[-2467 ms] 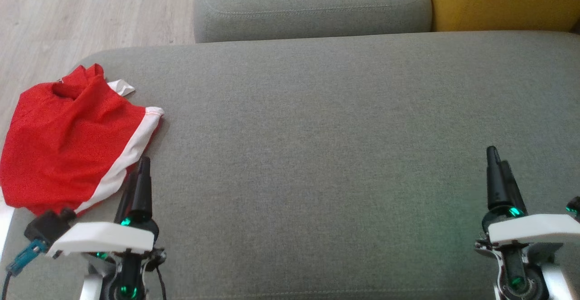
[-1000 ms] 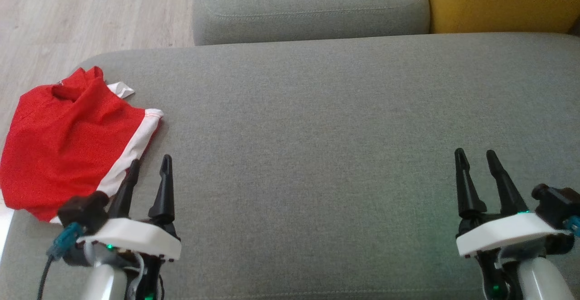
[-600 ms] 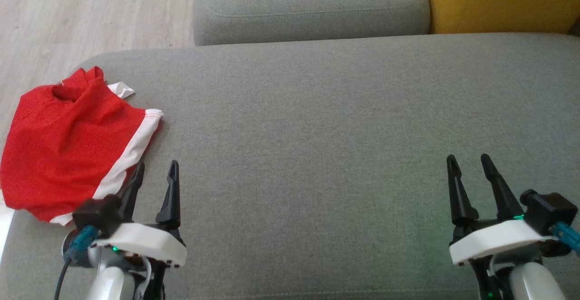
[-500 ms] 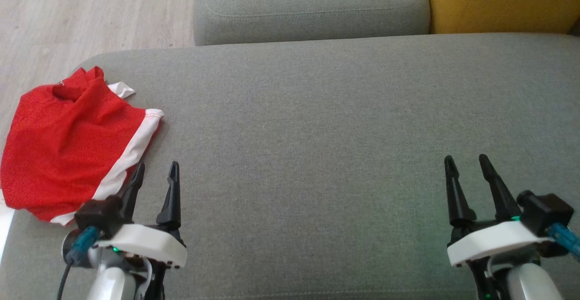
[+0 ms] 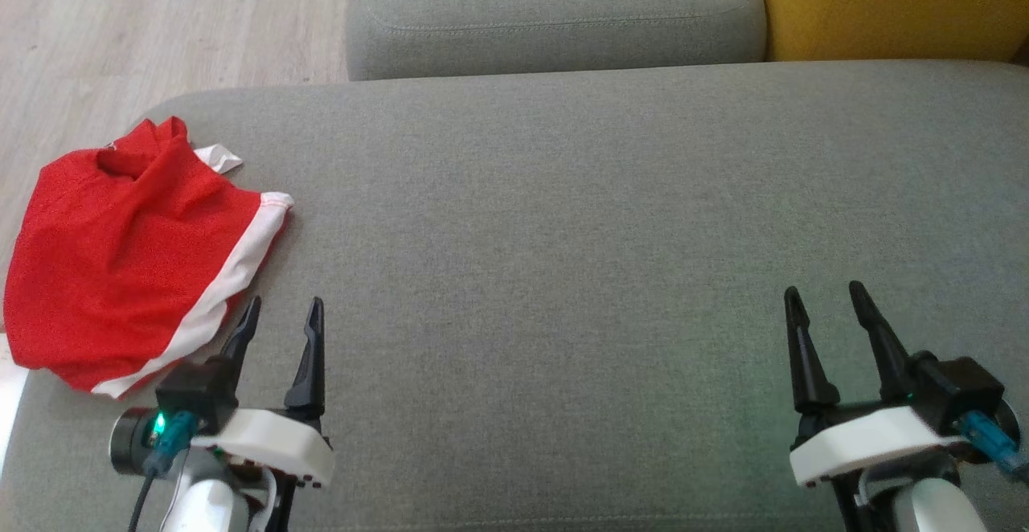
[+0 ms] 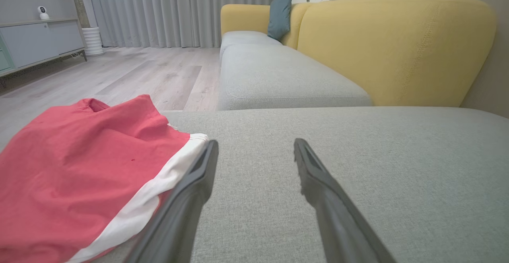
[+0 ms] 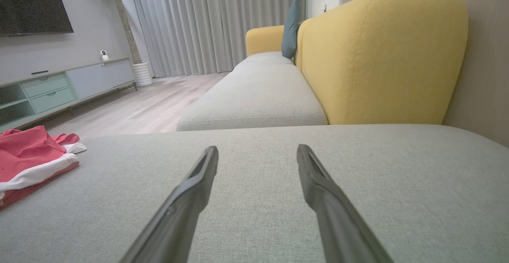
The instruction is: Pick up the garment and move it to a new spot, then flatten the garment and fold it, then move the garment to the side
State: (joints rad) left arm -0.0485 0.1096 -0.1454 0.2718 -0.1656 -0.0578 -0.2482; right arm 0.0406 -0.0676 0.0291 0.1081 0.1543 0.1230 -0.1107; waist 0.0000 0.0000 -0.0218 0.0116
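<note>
Nearest, the left gripper [image 5: 285,307] hovers low over the near left part of the grey seat cushion [image 5: 563,218], its jaws spread wide and holding nothing. The right gripper [image 5: 824,291] hangs well apart over the near right part, jaws equally wide and empty. Just beyond and to the left of the left gripper lies the garment [image 5: 120,251], a rumpled red piece with a white band, at the cushion's left end. The band runs just beside the gripper's outer finger; whether they touch I cannot tell. Farther back come a second grey cushion [image 5: 555,10], the yellow backrest [image 5: 884,2] and the pale wooden floor [image 5: 120,26].
</note>
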